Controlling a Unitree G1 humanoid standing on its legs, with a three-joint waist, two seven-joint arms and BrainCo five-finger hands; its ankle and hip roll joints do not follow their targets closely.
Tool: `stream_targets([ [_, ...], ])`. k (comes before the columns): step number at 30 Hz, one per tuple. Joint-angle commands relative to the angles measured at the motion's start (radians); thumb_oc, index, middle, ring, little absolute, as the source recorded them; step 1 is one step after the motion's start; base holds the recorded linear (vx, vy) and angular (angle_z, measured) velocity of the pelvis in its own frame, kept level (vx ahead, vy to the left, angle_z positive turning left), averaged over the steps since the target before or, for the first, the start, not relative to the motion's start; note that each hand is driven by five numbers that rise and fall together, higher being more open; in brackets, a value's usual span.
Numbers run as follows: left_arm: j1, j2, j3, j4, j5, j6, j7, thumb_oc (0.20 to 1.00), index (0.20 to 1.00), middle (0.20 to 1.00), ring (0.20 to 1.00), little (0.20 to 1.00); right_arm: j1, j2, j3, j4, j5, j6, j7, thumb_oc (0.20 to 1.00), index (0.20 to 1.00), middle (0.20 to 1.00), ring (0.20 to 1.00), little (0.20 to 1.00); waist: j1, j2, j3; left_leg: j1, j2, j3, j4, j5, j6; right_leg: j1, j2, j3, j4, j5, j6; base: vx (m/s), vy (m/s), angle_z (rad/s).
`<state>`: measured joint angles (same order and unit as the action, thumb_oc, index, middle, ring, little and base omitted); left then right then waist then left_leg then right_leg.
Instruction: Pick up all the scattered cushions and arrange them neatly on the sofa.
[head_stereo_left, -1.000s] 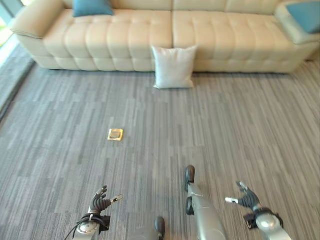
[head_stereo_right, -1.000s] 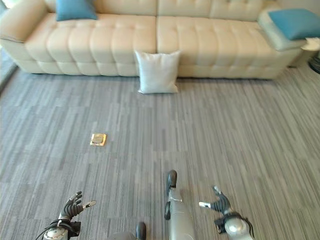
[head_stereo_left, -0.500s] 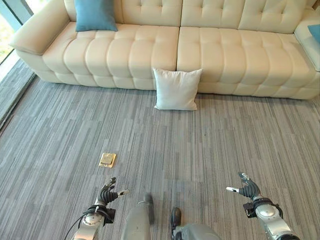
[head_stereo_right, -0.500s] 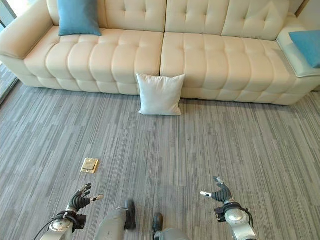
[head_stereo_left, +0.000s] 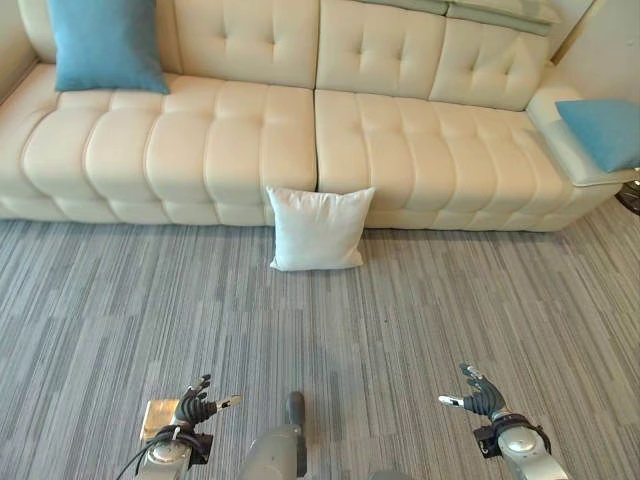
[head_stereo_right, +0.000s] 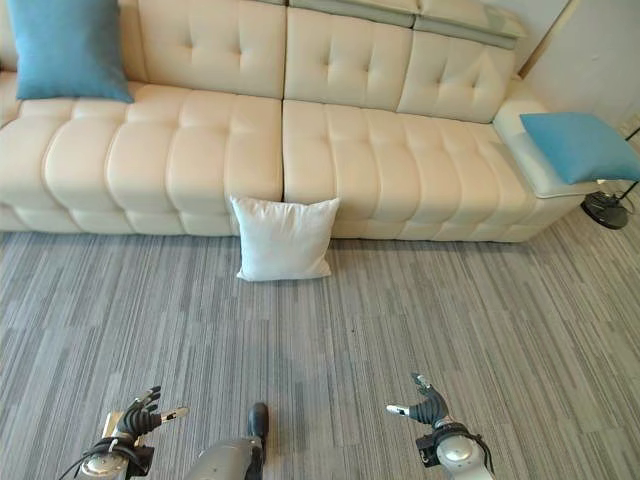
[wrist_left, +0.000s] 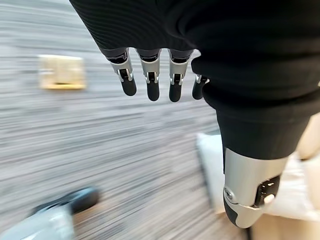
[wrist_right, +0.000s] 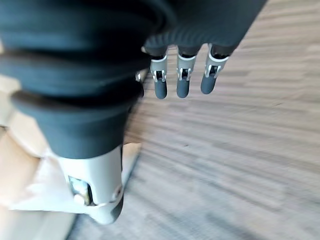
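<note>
A white cushion (head_stereo_left: 317, 228) stood on the grey carpet (head_stereo_left: 430, 300), leaning upright against the front of the cream sofa (head_stereo_left: 400, 150) where its two seat sections met. It lay far ahead of both hands, well apart from them and roughly midway between them from left to right. A blue cushion (head_stereo_left: 103, 45) rested against the sofa's backrest at the far left end of the seat, and a second blue cushion (head_stereo_left: 605, 130) lay flat on the sofa's right end section.

The left hand (head_stereo_left: 193, 408) hung low over the carpet at the near left, its fingers (wrist_left: 148, 82) relaxed and only slightly bent, thumb set apart, holding nothing. Just to its left, on the carpet, lay a small brass-coloured floor plate (head_stereo_left: 157, 415). The right hand (head_stereo_left: 478, 399) hung at the near right over bare carpet, its fingers (wrist_right: 181, 80) likewise loose and spread with the thumb out to the side, empty. In both wrist views a pale corner of the white cushion showed beyond the thumb.
</note>
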<state>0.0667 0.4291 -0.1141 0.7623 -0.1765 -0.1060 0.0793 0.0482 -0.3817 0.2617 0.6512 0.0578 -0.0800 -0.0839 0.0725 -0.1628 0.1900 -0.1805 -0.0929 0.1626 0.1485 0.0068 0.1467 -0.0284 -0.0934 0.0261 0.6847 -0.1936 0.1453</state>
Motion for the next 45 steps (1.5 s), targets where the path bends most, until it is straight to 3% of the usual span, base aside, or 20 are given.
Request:
stream_targets([
  [1, 0.022, 0.021, 0.014, -0.052, -0.009, -0.020, 0.022, 1.000, 1.000, 1.000, 1.000, 1.000, -0.055, -0.039, -0.015, -0.053, -0.016, -0.021, -0.009, 1.000, 1.000, 1.000, 1.000, 1.000, 0.016, 0.057, 0.057, 0.011, 0.064, -0.079, 0.034, -0.087, -0.057, -0.086, -0.031, -0.071, -0.070, 0.337, -0.010, 0.64, 0.291, -0.10],
  [2, 0.028, 0.014, 0.017, -0.043, -0.012, -0.024, 0.021, 1.000, 1.000, 1.000, 1.000, 1.000, -0.056, -0.047, -0.013, -0.064, -0.019, -0.018, -0.004, 1.000, 1.000, 1.000, 1.000, 1.000, -0.004, 0.076, 0.067, 0.082, 0.058, -0.085, 0.004, -0.108, -0.057, -0.151, -0.042, -0.138, -0.141, 0.265, -0.031, 0.42, 0.161, 0.00],
  [4, 0.031, 0.011, 0.019, -0.033, -0.011, -0.027, 0.021, 1.000, 1.000, 1.000, 1.000, 1.000, -0.057, -0.052, -0.014, -0.065, -0.017, -0.017, -0.002, 1.000, 1.000, 1.000, 1.000, 1.000, -0.014, 0.084, 0.074, 0.125, 0.052, -0.090, -0.013, -0.126, -0.058, -0.188, -0.038, -0.169, -0.206, 0.242, -0.034, 0.39, 0.077, 0.02],
  [8, 0.039, -0.012, 0.028, -0.006, -0.004, -0.027, 0.018, 1.000, 1.000, 1.000, 1.000, 1.000, -0.059, -0.055, -0.019, -0.053, -0.006, -0.008, 0.002, 1.000, 1.000, 1.000, 1.000, 1.000, -0.045, 0.090, 0.094, 0.251, 0.028, -0.111, -0.050, -0.178, -0.086, -0.248, -0.041, -0.252, -0.565, 0.283, 0.007, 0.46, 0.007, 0.03],
  [11, 0.038, -0.028, 0.037, 0.013, 0.013, -0.030, 0.014, 1.000, 1.000, 1.000, 1.000, 1.000, -0.047, -0.060, -0.031, -0.045, -0.010, -0.004, 0.007, 1.000, 1.000, 1.000, 1.000, 1.000, -0.081, 0.101, 0.085, 0.318, 0.024, -0.164, -0.055, -0.197, -0.109, -0.293, -0.012, -0.204, -0.668, 0.323, 0.032, 0.49, -0.045, 0.22],
  [14, 0.037, -0.034, 0.028, 0.021, 0.028, -0.033, 0.011, 1.000, 1.000, 1.000, 1.000, 1.000, -0.018, -0.063, -0.048, -0.044, -0.006, -0.001, 0.011, 1.000, 1.000, 1.000, 1.000, 1.000, -0.108, 0.102, 0.072, 0.381, 0.027, -0.214, -0.040, -0.219, -0.132, -0.302, -0.009, -0.140, -0.652, 0.360, 0.030, 0.48, -0.142, 0.62],
  [16, 0.037, -0.038, 0.025, 0.034, 0.034, -0.035, 0.011, 1.000, 1.000, 1.000, 1.000, 1.000, -0.007, -0.062, -0.057, -0.040, -0.001, -0.001, 0.013, 1.000, 1.000, 1.000, 1.000, 1.000, -0.116, 0.106, 0.062, 0.389, 0.037, -0.224, -0.014, -0.207, -0.152, -0.280, -0.013, -0.150, -0.651, 0.376, 0.020, 0.31, -0.135, 0.86],
  [17, 0.033, -0.044, 0.015, 0.042, 0.034, -0.033, 0.012, 1.000, 1.000, 1.000, 1.000, 1.000, -0.003, -0.063, -0.063, -0.036, -0.001, -0.002, 0.010, 1.000, 1.000, 1.000, 1.000, 1.000, -0.121, 0.110, 0.059, 0.369, 0.049, -0.216, 0.043, -0.162, -0.181, -0.263, -0.015, -0.159, -0.648, 0.385, 0.010, 0.35, -0.275, 0.78],
  [18, 0.033, -0.048, 0.009, 0.034, 0.031, -0.032, 0.010, 1.000, 1.000, 1.000, 1.000, 1.000, 0.005, -0.069, -0.073, -0.041, 0.007, -0.003, 0.006, 1.000, 1.000, 1.000, 1.000, 1.000, -0.132, 0.100, 0.052, 0.296, 0.117, -0.135, 0.239, -0.053, -0.225, -0.203, -0.023, -0.185, -0.653, 0.374, -0.020, 0.45, -0.371, 0.97],
  [19, 0.035, -0.048, 0.007, 0.023, 0.025, -0.032, 0.010, 1.000, 1.000, 1.000, 1.000, 1.000, 0.002, -0.079, -0.071, -0.044, 0.016, -0.009, -0.002, 1.000, 1.000, 1.000, 1.000, 1.000, -0.129, 0.097, 0.054, 0.248, 0.144, -0.099, 0.348, -0.008, -0.230, -0.174, -0.020, -0.204, -0.655, 0.350, -0.044, 0.40, -0.378, 0.79],
  [22, 0.023, -0.051, 0.008, 0.028, 0.021, -0.026, 0.010, 1.000, 1.000, 1.000, 1.000, 1.000, -0.017, -0.093, -0.066, -0.033, 0.019, 0.000, -0.010, 1.000, 1.000, 1.000, 1.000, 1.000, -0.116, 0.104, 0.060, 0.161, 0.224, -0.016, 0.510, 0.001, -0.236, -0.101, 0.009, -0.216, -0.658, 0.271, -0.090, 0.27, -0.203, 0.03],
  [23, 0.021, -0.052, 0.008, 0.028, 0.021, -0.026, 0.010, 1.000, 1.000, 1.000, 1.000, 1.000, -0.018, -0.094, -0.067, -0.033, 0.020, 0.000, -0.010, 1.000, 1.000, 1.000, 1.000, 1.000, -0.115, 0.096, 0.063, 0.151, 0.219, -0.007, 0.517, 0.009, -0.227, -0.108, 0.001, -0.218, -0.658, 0.282, -0.096, 0.17, -0.089, -0.44],
  [25, 0.015, -0.056, 0.004, 0.027, 0.012, -0.028, 0.006, 1.000, 1.000, 1.000, 1.000, 1.000, -0.029, -0.102, -0.067, -0.035, 0.022, 0.000, -0.015, 1.000, 1.000, 1.000, 1.000, 1.000, -0.098, 0.098, 0.071, 0.091, 0.217, 0.033, 0.478, -0.045, -0.210, -0.071, 0.003, -0.222, -0.662, 0.254, -0.096, 0.25, -0.037, -0.24],
  [27, 0.014, -0.058, -0.010, 0.023, 0.022, -0.025, -0.001, 1.000, 1.000, 1.000, 1.000, 1.000, -0.024, -0.106, -0.082, -0.040, 0.028, 0.000, -0.023, 1.000, 1.000, 1.000, 1.000, 1.000, -0.088, 0.098, 0.069, 0.021, 0.207, 0.084, 0.262, -0.075, -0.194, -0.015, 0.001, -0.228, -0.670, 0.218, -0.078, 0.41, 0.025, -0.12],
  [28, 0.011, -0.057, -0.014, 0.024, 0.027, -0.022, 0.000, 1.000, 1.000, 1.000, 1.000, 1.000, -0.021, -0.102, -0.086, -0.041, 0.030, 0.000, -0.028, 1.000, 1.000, 1.000, 1.000, 1.000, -0.084, 0.100, 0.070, 0.003, 0.197, 0.091, 0.190, -0.064, -0.192, 0.001, 0.006, -0.227, -0.664, 0.203, -0.081, 0.41, 0.059, -0.07],
  [29, 0.009, -0.056, -0.017, 0.023, 0.035, -0.022, 0.002, 1.000, 1.000, 1.000, 1.000, 1.000, -0.020, -0.098, -0.090, -0.040, 0.029, -0.002, -0.038, 1.000, 1.000, 1.000, 1.000, 1.000, -0.074, 0.111, 0.072, -0.030, 0.176, 0.074, 0.061, 0.013, -0.207, 0.038, 0.030, -0.221, -0.667, 0.181, -0.081, 0.30, 0.045, 0.07],
  [35, 0.026, -0.060, -0.011, 0.037, 0.040, -0.016, 0.001, 1.000, 1.000, 1.000, 1.000, 1.000, -0.009, -0.087, -0.087, -0.034, 0.004, 0.004, -0.039, 1.000, 1.000, 1.000, 1.000, 1.000, -0.055, 0.129, 0.054, -0.019, 0.185, 0.088, -0.063, 0.086, -0.220, 0.101, 0.045, -0.211, -0.655, 0.131, -0.068, 0.27, 0.094, -0.04],
  [40, 0.043, -0.054, 0.001, 0.065, 0.047, -0.008, -0.002, 1.000, 1.000, 1.000, 1.000, 1.000, -0.007, -0.070, -0.071, -0.047, -0.029, 0.009, -0.025, 1.000, 1.000, 1.000, 1.000, 1.000, -0.035, 0.111, 0.035, 0.028, 0.153, 0.061, -0.040, 0.025, -0.174, 0.095, 0.006, -0.170, -0.562, 0.116, -0.045, 0.25, 0.203, -0.43],
  [42, 0.031, -0.030, 0.013, 0.057, 0.035, -0.006, 0.008, 1.000, 1.000, 1.000, 1.000, 1.000, -0.025, -0.055, -0.060, -0.072, -0.032, 0.010, -0.018, 1.000, 1.000, 1.000, 1.000, 1.000, -0.040, 0.105, 0.061, 0.078, 0.133, 0.052, -0.051, -0.005, -0.132, -0.021, -0.020, -0.138, -0.331, 0.199, -0.007, 0.13, 0.205, -0.21],
  [45, 0.022, -0.015, 0.019, 0.051, 0.035, -0.011, 0.014, 1.000, 1.000, 1.000, 1.000, 1.000, -0.044, -0.048, -0.046, -0.083, -0.031, 0.005, -0.016, 1.000, 1.000, 1.000, 1.000, 1.000, -0.043, 0.113, 0.074, 0.107, 0.133, 0.051, -0.069, -0.017, -0.123, -0.094, -0.022, -0.135, -0.279, 0.209, -0.010, 0.08, 0.106, -0.17],
])
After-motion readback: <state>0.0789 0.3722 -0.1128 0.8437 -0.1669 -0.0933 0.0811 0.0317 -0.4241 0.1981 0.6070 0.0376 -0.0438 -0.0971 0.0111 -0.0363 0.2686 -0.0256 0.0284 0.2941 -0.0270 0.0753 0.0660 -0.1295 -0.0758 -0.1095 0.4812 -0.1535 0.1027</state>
